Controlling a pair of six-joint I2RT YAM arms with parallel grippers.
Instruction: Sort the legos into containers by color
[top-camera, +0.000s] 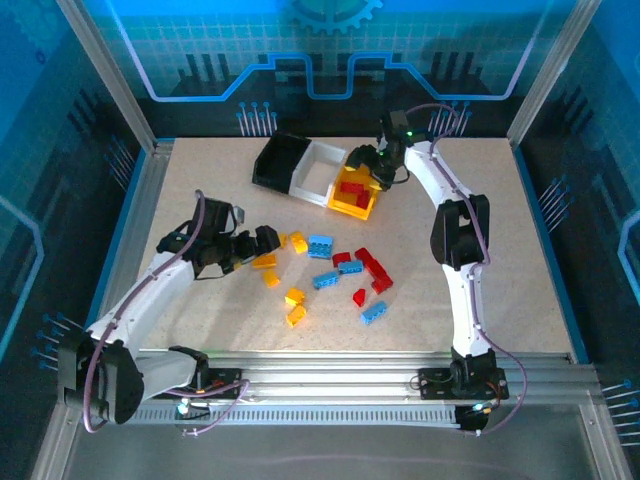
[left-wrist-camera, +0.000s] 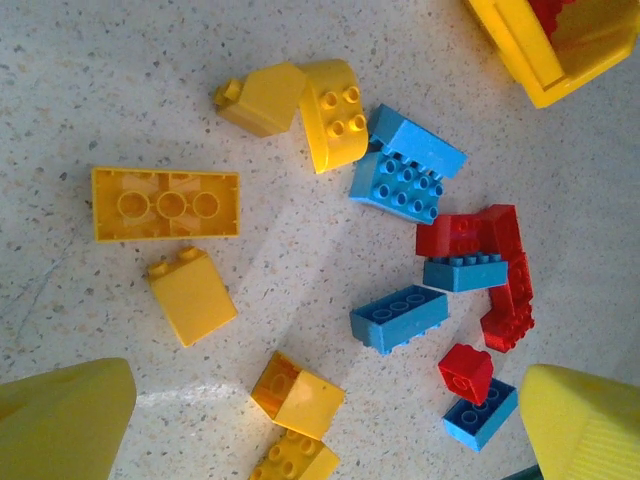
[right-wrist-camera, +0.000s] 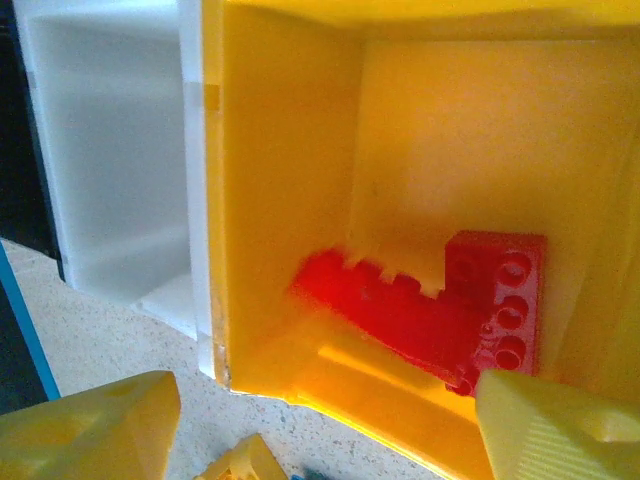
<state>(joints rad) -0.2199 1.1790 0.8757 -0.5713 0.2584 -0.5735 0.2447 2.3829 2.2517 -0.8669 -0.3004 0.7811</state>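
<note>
Yellow bin (right-wrist-camera: 280, 150) under spread, empty right hand (top-camera: 365, 166), left hand (top-camera: 268, 239) spread, empty, above legos (left-wrist-camera: 167, 204)

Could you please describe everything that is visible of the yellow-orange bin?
The yellow-orange rectangular plastic bin is open-topped, with smooth, glossy walls. It stands on the speckled table at the end of a row, its side joined to a white plastic bin. Red studded bricks lie on its floor.
</note>
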